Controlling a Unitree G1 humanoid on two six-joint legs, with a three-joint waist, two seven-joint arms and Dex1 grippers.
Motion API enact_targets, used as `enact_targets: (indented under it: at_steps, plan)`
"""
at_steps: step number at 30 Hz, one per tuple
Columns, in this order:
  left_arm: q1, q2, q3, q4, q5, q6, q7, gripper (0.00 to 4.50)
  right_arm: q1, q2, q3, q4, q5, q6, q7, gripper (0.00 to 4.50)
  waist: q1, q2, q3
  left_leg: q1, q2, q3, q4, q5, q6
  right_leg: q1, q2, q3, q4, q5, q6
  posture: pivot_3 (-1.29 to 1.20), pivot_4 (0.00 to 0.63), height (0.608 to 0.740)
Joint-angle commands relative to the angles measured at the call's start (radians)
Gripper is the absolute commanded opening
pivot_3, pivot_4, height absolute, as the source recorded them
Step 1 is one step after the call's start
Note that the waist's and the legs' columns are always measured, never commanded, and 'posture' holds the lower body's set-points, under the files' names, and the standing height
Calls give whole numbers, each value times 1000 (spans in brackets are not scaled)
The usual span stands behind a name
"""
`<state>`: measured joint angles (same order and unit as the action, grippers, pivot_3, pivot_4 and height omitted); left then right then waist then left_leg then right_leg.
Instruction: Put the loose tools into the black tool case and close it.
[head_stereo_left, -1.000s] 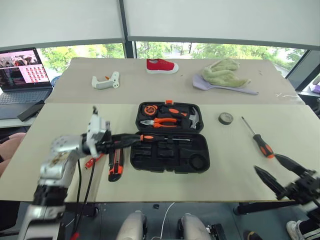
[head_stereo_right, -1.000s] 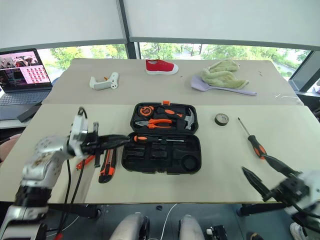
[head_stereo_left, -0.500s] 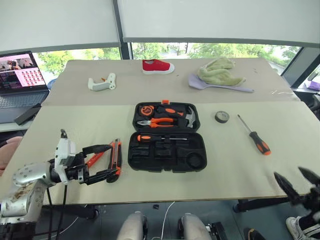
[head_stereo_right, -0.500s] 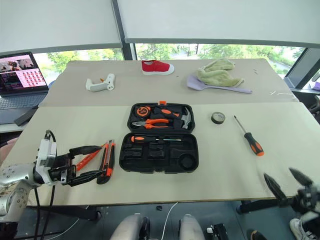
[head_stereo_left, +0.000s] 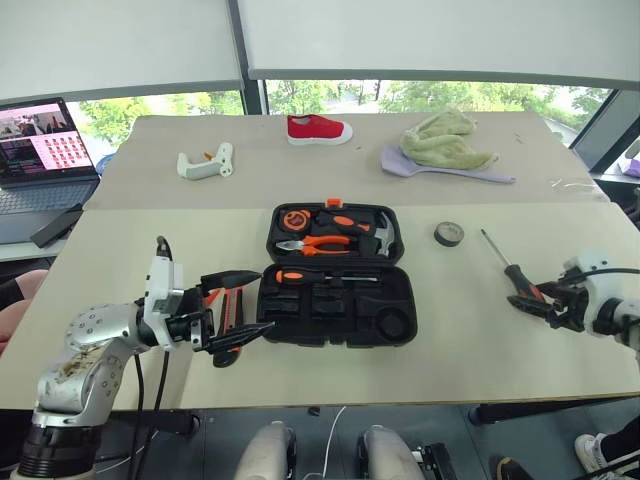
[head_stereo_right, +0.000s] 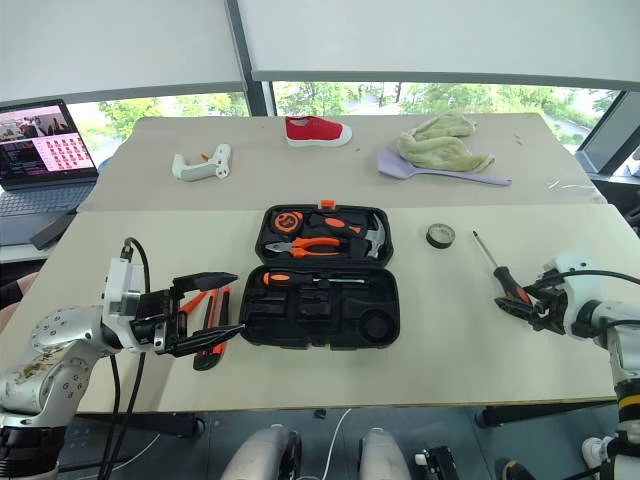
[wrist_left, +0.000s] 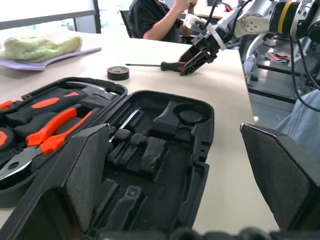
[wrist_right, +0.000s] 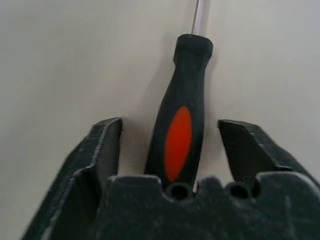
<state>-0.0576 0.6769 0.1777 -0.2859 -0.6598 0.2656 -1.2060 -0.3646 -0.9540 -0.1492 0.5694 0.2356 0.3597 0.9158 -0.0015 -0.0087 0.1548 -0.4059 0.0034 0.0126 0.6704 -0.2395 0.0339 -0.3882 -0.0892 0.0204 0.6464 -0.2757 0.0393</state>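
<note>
The black tool case (head_stereo_left: 335, 318) lies open mid-table, with one orange-and-black screwdriver (head_stereo_left: 318, 276) in a recess. Just left of the case my left gripper (head_stereo_left: 238, 308) stands open and empty, pointing at it. The utility knife (head_stereo_right: 208, 352) and the slim orange tester screwdriver (head_stereo_right: 197, 299) lie on the table under that gripper. The tape roll (head_stereo_left: 449, 234) lies right of the case. Further right is the second screwdriver (head_stereo_left: 517, 277). My right gripper (wrist_right: 170, 127) straddles its handle (wrist_right: 181, 135), open, with a gap on each side.
Pliers (head_stereo_left: 318, 243), a hammer and a tape measure sit in the case lid. A laptop (head_stereo_left: 45, 150) is far left. A white gun-shaped tool (head_stereo_left: 203, 163), a red shoe (head_stereo_left: 318, 129) and a green cloth (head_stereo_left: 445, 142) lie on the far table. A person (wrist_left: 155, 20) sits beyond the right side.
My left gripper let go of the screwdriver in the case, opened and drew back to the left. My right gripper reached forward over the second screwdriver's handle and its fingers narrowed.
</note>
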Motion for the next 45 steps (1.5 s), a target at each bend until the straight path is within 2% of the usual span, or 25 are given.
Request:
enact_targets:
  at_steps: [1, 3, 8, 11, 14, 16, 18, 21, 24, 30, 37, 45]
  plan:
    - [26, 24, 15, -60, -19, 11, -1, 4500, -3, -14, -40, 6, -2, -37, 3, 1712, 0, 0, 0, 0, -1, 0, 0, 0, 0, 0, -1, 0, 0, 0, 0, 0, 150, 740]
    - [37, 18, 20, -71, -27, 12, 14, 4500, 62, -19, -98, -30, 18, -94, -3, 1039, 6, 0, 0, 0, -1, 0, 0, 0, 0, 0, -1, 0, 0, 0, 1, 0, 150, 740]
    - [47, 0, 27, -85, -43, 15, 45, 4500, 156, -2, -210, -133, 24, -281, -64, 1018, 10, 0, 0, 0, -2, 0, 0, 0, 0, 0, -1, 1, 0, 0, 2, 0, 150, 740]
    - [69, 13, 45, -96, -76, 52, 51, 4500, 152, 36, -250, -260, 89, -391, -16, 1018, -7, 0, 0, 1, -2, 0, 0, 0, 0, 0, -1, 2, 1, 0, 2, 0, 150, 740]
    - [110, 24, 60, -83, -73, 49, 40, 4500, 152, 28, -141, -408, 120, -501, 199, 1018, -22, 0, 0, 2, 0, 0, -1, 0, 0, 0, 1, 3, 1, 0, 2, 0, 150, 740]
    - [131, 25, 73, -45, -53, 28, 31, 4500, 80, 38, -26, -515, 154, -391, 282, 1018, -28, 0, 0, 4, 2, 1, -2, 0, 0, 1, 3, 4, 1, 0, 2, 0, 150, 740]
    - [144, 15, 88, -10, -31, -19, 19, 4500, -4, 52, 85, -588, 152, -278, 321, 1018, -32, 0, 0, 4, 3, 1, -2, 0, 0, 1, 3, 5, 1, 1, 1, 0, 150, 740]
    - [167, 10, 85, 10, 1, -68, 5, 4500, -137, 112, 268, -629, 57, -174, 325, 1018, -28, -2, 1, 4, 3, 1, -2, 0, 0, 0, 3, 4, 1, 1, 1, 0, 150, 740]
    - [165, -10, 87, -1, 3, -76, 43, 4500, -229, 169, 366, -611, -18, -88, 285, 1018, -10, -3, 2, 3, 3, 0, -2, 0, -1, -1, 2, 3, 1, 1, 1, 0, 150, 740]
    - [194, -29, 101, -6, 45, -127, 86, 4500, -280, 188, 477, -547, -144, -45, 286, 1018, 13, -4, 2, -2, -3, -1, -1, 0, -1, -4, -8, -2, -1, 1, 1, 0, 150, 740]
    - [290, -47, 114, -57, 54, -161, 112, 4500, -304, 178, 492, -513, -188, -60, 328, 1018, -1, -5, 3, -2, -1, -1, -3, 0, -1, -5, -10, -2, -1, 1, 1, 0, 150, 740]
    - [287, -53, 103, -35, 63, -192, 120, 4500, -312, 237, 476, -494, -203, -89, 296, 1018, -4, -5, 3, -2, -2, -1, -3, 0, -1, -5, -11, -3, -1, 1, 1, 0, 150, 740]
